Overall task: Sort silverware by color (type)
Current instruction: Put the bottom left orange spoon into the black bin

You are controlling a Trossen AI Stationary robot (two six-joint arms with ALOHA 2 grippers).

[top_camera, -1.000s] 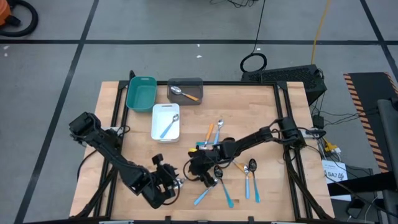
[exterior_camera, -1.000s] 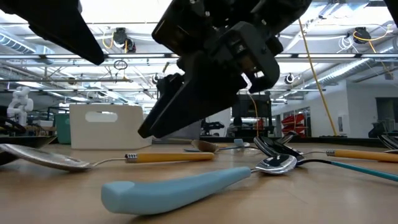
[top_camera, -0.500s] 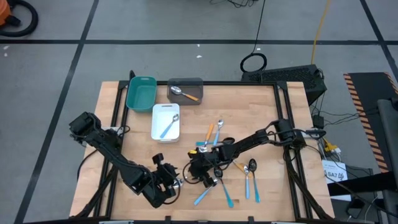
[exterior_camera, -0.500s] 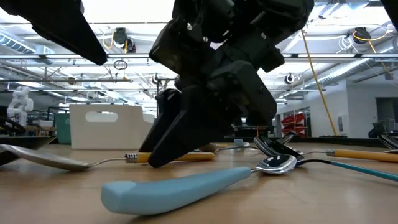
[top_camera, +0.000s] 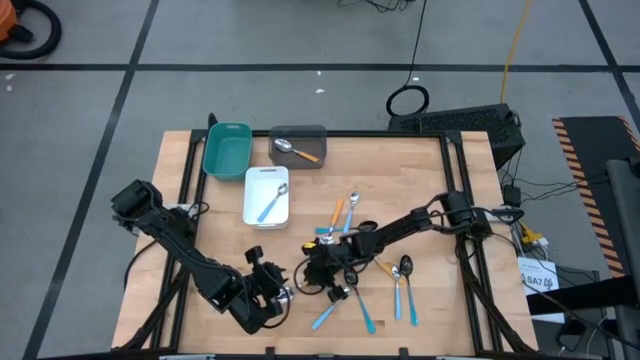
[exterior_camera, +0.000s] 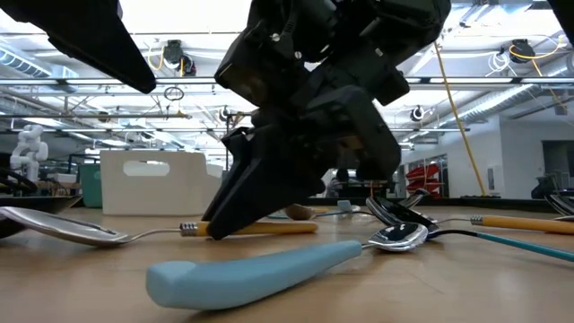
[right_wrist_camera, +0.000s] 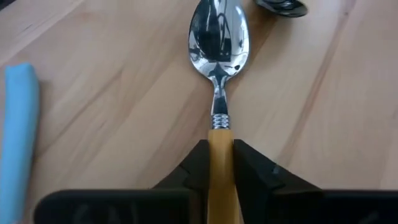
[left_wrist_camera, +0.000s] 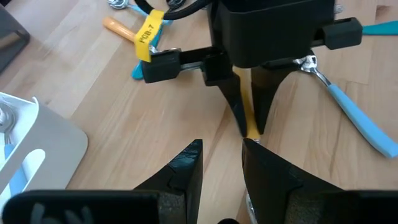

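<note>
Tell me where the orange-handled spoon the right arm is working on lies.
In the high view, the orange-handled spoon lies flat, low-centre on the table, handle between the right gripper's fingers.

Right pincer (right_wrist_camera: 221,171) hides the orange-handled spoon (right_wrist_camera: 219,37) handle's far end

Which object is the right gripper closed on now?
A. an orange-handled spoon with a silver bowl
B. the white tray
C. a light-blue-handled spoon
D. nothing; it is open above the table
A: in the right wrist view the right gripper clamps the handle of the orange-handled spoon, whose silver bowl lies on the table.
</note>
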